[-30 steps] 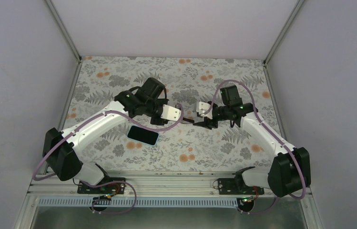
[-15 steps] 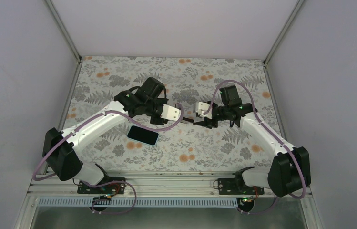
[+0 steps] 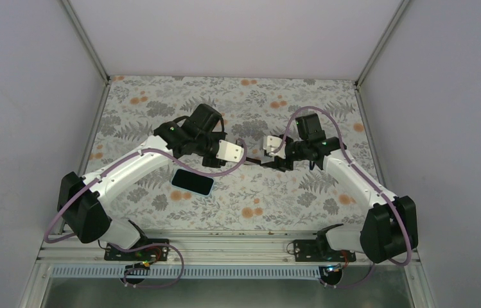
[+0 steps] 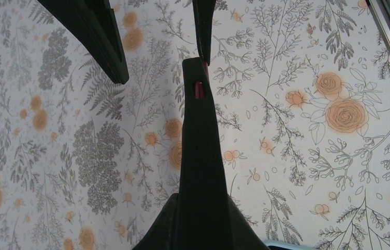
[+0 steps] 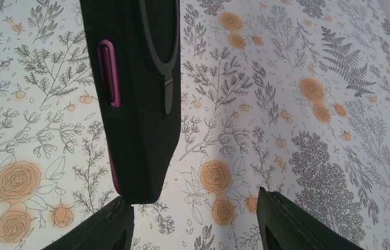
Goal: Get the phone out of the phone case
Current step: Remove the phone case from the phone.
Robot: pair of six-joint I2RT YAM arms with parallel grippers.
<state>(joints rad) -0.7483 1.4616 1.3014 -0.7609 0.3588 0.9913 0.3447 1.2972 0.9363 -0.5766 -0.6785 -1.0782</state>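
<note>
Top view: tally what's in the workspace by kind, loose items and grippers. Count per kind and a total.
phone: 1
phone case: 1
grippers: 2, the left gripper and the right gripper
Total: 4

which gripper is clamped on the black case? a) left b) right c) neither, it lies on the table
a: the left gripper is shut on one end of the black case, while the right gripper has its fingers apart at the other end.
</note>
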